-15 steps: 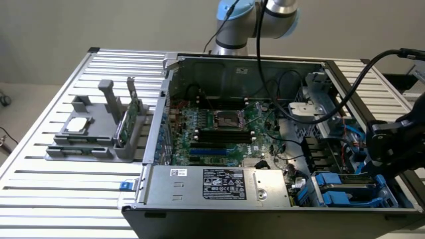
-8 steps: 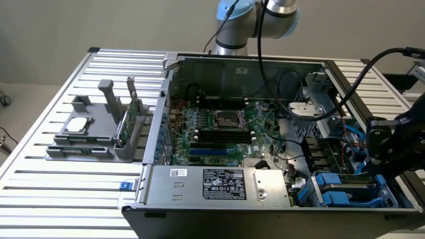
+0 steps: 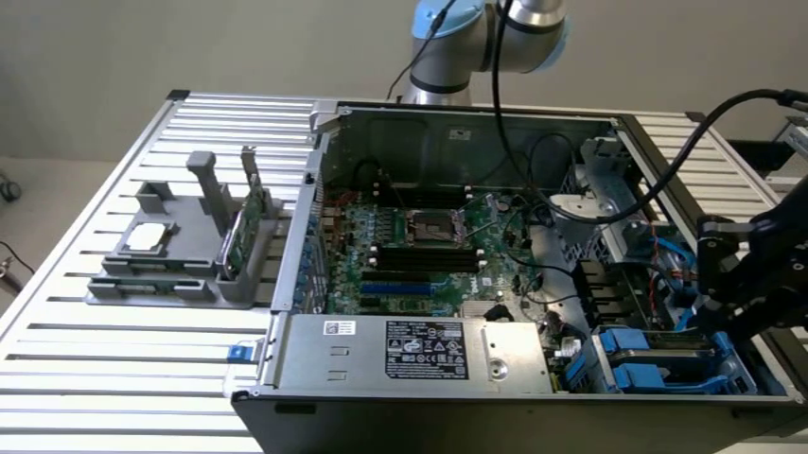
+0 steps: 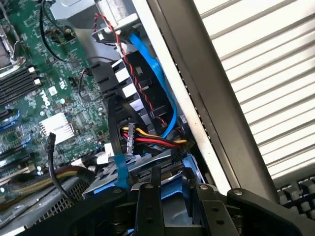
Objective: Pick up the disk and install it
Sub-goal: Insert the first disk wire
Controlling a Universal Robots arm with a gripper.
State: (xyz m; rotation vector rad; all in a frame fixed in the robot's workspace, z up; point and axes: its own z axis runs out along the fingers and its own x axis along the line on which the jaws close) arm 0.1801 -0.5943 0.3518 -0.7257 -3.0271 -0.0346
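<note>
Clasping disk in hand, wrist view; exterior view, open computer case

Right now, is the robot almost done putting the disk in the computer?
Nearly. Done: the disk is already down inside the computer, by the coloured wires. In hand: the claw seems to grip its blue frame. Left: it is not released yet, and I cannot tell how deep it sits.

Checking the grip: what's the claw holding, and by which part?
The claw seems to grip the disk by the edge of its blue frame.
</note>
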